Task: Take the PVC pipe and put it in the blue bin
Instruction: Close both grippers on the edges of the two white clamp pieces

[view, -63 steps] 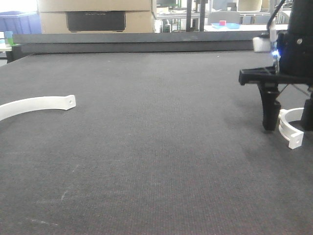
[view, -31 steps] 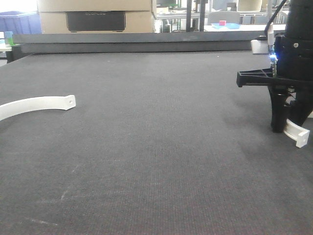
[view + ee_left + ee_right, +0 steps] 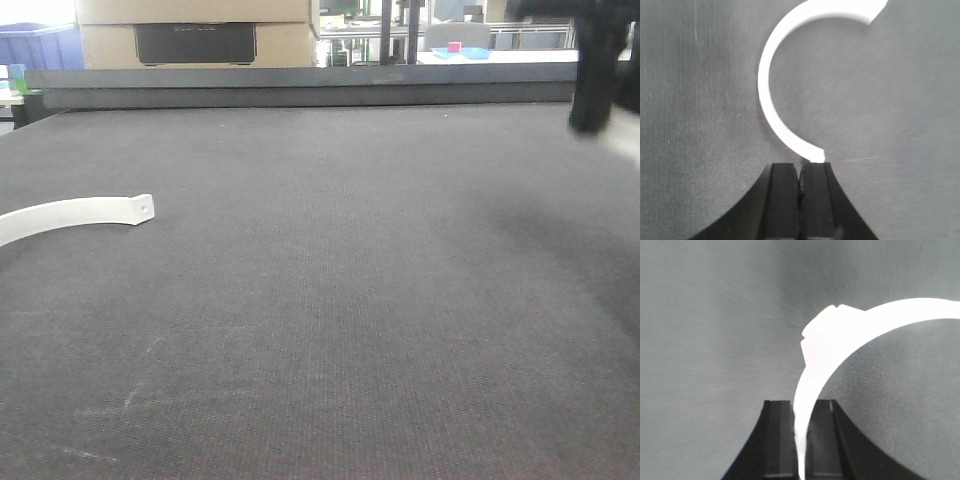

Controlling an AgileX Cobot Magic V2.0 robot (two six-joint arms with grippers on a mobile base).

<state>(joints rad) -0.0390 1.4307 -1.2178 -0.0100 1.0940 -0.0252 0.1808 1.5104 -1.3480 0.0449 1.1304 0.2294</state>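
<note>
Dark grey matting [image 3: 320,300] fills every view. The PVC pipe [image 3: 840,335] is pinched in my right pincer [image 3: 799,450]: its white arc rises from between my two black fingers [image 3: 774,440] at 6 o'clock and sweeps off toward 3 o'clock. From the front, that pincer is a dark blur at 2 o'clock, well above the mat. My left pincer [image 3: 800,200] is clenched on nothing, its tips just beside one end of the long white arc strip [image 3: 763,95], which lies flat toward 12 o'clock.
</note>
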